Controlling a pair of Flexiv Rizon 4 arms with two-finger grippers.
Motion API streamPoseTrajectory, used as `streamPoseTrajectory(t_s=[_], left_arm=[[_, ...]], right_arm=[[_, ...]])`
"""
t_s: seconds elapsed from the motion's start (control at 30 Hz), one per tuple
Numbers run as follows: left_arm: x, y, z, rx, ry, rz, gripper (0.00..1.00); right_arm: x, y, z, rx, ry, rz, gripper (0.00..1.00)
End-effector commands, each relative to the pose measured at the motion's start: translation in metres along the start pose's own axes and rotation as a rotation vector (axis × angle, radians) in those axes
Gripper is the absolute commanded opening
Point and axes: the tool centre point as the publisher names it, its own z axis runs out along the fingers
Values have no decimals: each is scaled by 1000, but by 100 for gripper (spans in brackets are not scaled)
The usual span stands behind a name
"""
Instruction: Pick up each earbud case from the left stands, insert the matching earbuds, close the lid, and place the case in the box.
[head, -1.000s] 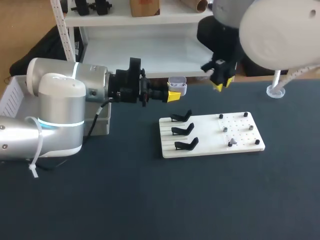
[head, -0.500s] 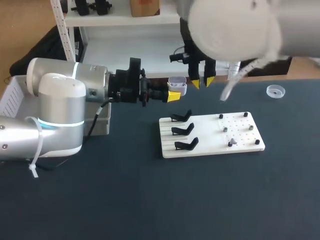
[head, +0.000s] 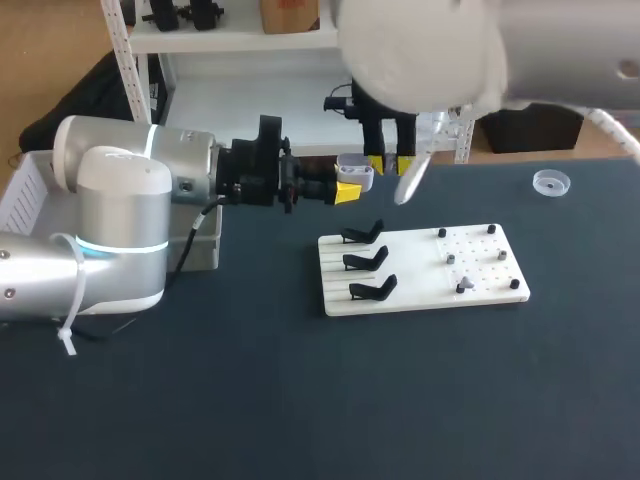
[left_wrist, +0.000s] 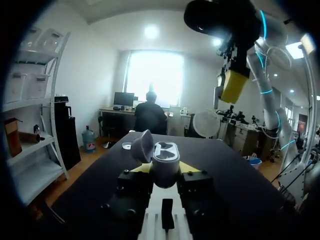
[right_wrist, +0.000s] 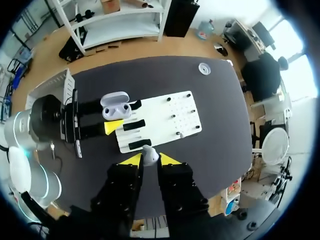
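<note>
Left gripper (left_wrist: 165, 169) clamped the case (left_wrist: 165, 153), lid (left_wrist: 141, 145) open, contents unclear; right gripper (right_wrist: 146, 159) pinched an earbud (right_wrist: 149, 153) close by

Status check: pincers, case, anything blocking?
Left pincer shut on case, lid open. Right pincer shut on earbud, above and beside the case. Nothing between them.
</note>
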Motion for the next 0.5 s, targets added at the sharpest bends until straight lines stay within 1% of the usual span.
streamPoseTrajectory(t_s=[0.03, 0.07, 0.47, 0.5], left_arm=[[1, -1, 0, -4, -3, 2, 0], [1, -1, 0, -4, -3, 2, 0], [1, -1, 0, -4, -3, 2, 0], [1, -1, 0, -4, -3, 2, 0]], right_arm=[[-8, 9, 0, 39, 50, 377, 0], [-9, 10, -1, 13, 51, 374, 0], [-9, 10, -1, 13, 51, 374, 0], [-8, 15, 0, 24, 38, 386, 0]])
